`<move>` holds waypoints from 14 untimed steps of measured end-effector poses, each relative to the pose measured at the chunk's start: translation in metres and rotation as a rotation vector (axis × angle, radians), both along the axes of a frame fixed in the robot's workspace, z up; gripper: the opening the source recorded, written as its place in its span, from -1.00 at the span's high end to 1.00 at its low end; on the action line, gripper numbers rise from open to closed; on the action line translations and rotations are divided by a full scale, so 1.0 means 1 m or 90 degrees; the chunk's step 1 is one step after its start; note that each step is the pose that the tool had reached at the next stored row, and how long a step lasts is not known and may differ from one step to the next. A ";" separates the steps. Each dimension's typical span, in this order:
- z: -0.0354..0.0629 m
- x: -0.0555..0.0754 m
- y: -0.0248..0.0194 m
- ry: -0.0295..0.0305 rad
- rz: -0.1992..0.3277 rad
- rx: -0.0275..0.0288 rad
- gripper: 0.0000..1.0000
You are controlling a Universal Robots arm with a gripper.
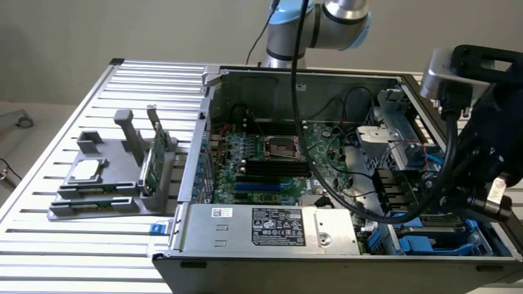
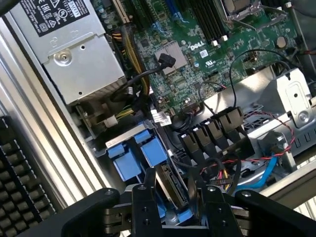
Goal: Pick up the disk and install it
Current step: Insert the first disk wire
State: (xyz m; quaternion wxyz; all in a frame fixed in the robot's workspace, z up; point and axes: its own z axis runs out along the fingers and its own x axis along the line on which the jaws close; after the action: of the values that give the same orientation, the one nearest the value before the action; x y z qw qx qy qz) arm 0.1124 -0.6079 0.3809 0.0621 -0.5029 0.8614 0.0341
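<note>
The gripper (image 2: 174,174) is positioned inside the open computer case (image 1: 193,184), at the drive-bay corner. The disk (image 2: 170,188) sits edge-on directly between the two black fingers (image 2: 149,192). One finger is at each broad side, but the gripper is part open and not clamped on the disk. The silver-grey end of the disk, with its connector strip, points away from the gripper body, and a blue rail (image 2: 183,215) shows at its near edge.

Just beyond the fingertips, to one side, are blue plastic drive carriers (image 2: 132,162). To the other side, near the fingertips, is a row of black cable connectors (image 2: 212,132). Farther ahead of the gripper lies the green motherboard (image 2: 197,44). The silver power supply (image 2: 74,54) sits beside the motherboard.

Well apart from the gripper, outside the case, a grey stand (image 1: 110,202) rests on the slatted table (image 1: 73,245).
</note>
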 end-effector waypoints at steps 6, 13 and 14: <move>-0.0046 0.000 0.0000 0.0000 -0.069 0.0007 0.21; -0.0099 0.000 0.0000 0.0000 -0.151 0.0011 0.21; -0.0105 0.000 0.0000 0.0000 -0.162 0.0011 0.21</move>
State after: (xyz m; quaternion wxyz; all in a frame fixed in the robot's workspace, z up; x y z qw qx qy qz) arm 0.1124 -0.6079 0.3703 0.0664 -0.3895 0.9183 0.0266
